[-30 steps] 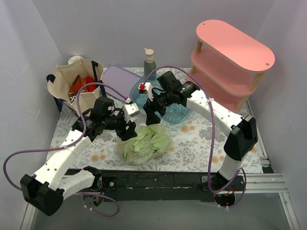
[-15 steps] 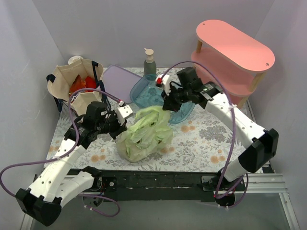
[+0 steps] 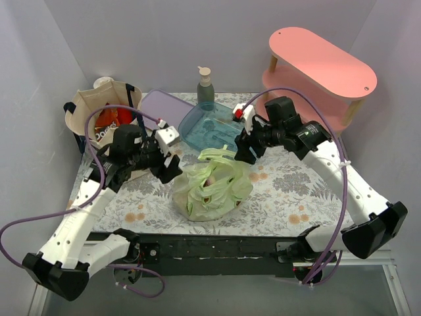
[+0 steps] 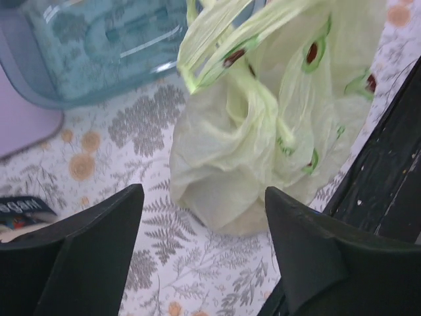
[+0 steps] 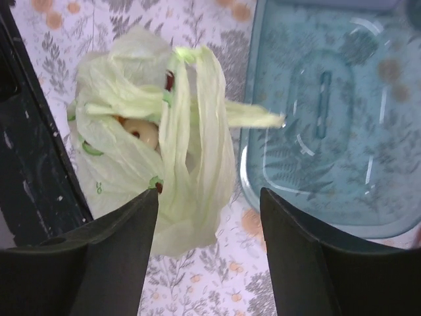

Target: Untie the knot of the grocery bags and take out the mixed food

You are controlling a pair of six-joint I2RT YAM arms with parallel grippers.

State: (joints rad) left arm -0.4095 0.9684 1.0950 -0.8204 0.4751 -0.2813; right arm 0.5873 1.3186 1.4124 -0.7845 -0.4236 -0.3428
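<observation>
Both the left hand and the right hand are drawn back from the bag, which was stretched between them half a second ago. Their fingers are held apart, with nothing between. The bag is left on the desk just in front of the tray, handles slack. Pale fruit is seen inside. The knot is judged loosened, but whether it is fully undone cannot be told.
</observation>
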